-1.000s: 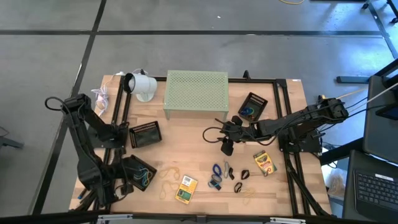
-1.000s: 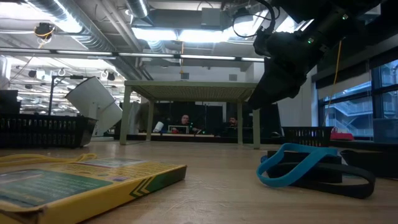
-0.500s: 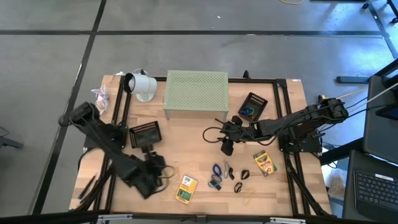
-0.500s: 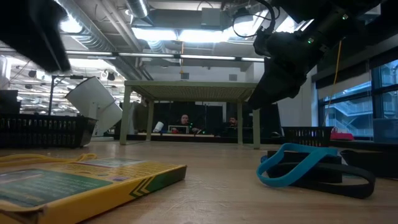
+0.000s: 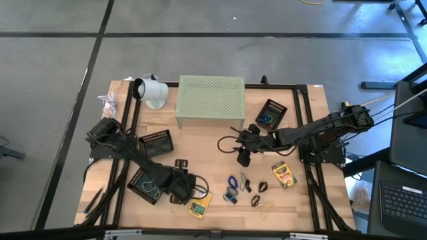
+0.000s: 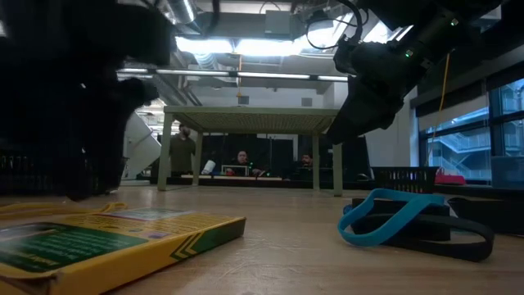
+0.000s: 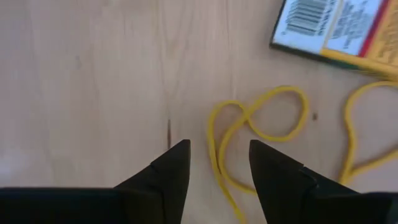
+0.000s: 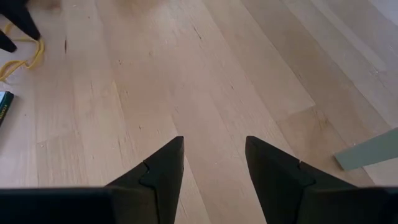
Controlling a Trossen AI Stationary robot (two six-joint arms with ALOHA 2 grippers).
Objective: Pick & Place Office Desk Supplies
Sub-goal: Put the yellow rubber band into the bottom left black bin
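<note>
My left gripper [image 7: 217, 146] stands open just above the table's near part, next to a yellow-green card box [image 5: 199, 203]. A strand of a yellow rubber band [image 7: 258, 121] runs between its fingertips; no touch shows. My right gripper [image 5: 243, 159] hovers open over bare wood at mid-table. Between the two boxes lie a blue rubber band [image 5: 232, 181] and black binder clips [image 5: 255, 200]. The second card box [image 5: 283, 175] lies to the right. In the low view a blue band [image 6: 393, 215] rests on a binder clip.
A black tray [image 5: 145, 187] holding bands sits near left, a black basket [image 5: 155, 143] behind it, another basket [image 5: 270, 113] at far right. The pale green riser [image 5: 210, 97] and a white cup [image 5: 152, 92] stand at the far edge. People show beyond the table.
My left gripper has swung from over the near-left tray toward the table's right edge and down, rolling at the wrist, and now stands low over the yellow rubber bands beside the card box. The tray it covered now shows.
</note>
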